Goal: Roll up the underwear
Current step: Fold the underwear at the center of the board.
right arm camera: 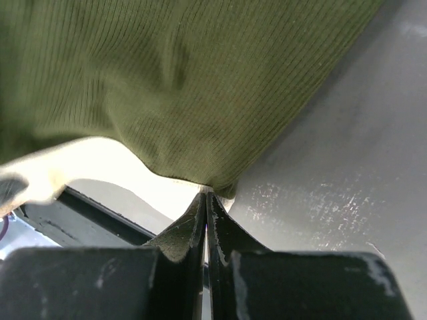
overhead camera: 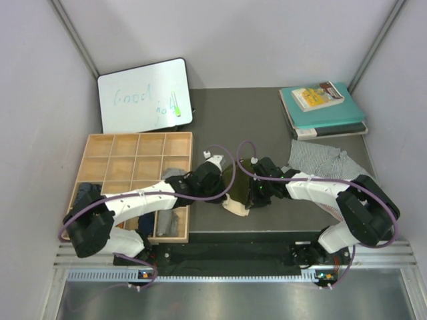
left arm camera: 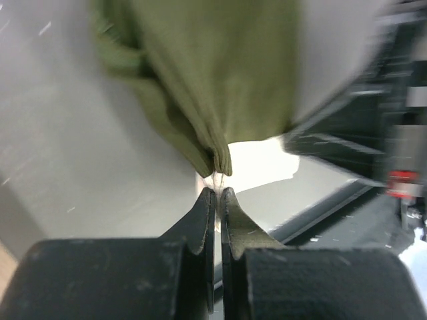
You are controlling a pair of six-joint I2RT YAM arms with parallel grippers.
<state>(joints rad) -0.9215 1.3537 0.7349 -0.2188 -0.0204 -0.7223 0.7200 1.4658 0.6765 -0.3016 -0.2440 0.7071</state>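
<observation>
The olive green underwear [overhead camera: 239, 195] with its cream waistband [overhead camera: 237, 207] hangs bunched between my two grippers near the table's front edge. My left gripper [overhead camera: 225, 189] is shut on its hem, and in the left wrist view the cloth [left arm camera: 220, 73] rises from the pinched jaws [left arm camera: 218, 191]. My right gripper [overhead camera: 253, 193] is shut on the other side, where the cloth [right arm camera: 167, 87] fills the view above the jaws [right arm camera: 207, 194]. The grey-and-white patterned underwear [overhead camera: 321, 160] lies crumpled at the right. A light grey cloth [overhead camera: 173, 173] sits in the tray.
A wooden compartment tray [overhead camera: 137, 135] stands at the left with dark cloth in its near cells. A whiteboard [overhead camera: 143, 93] leans at the back left. Teal books [overhead camera: 323, 110] are stacked at the back right. The table's front edge [overhead camera: 267, 233] is just below the grippers.
</observation>
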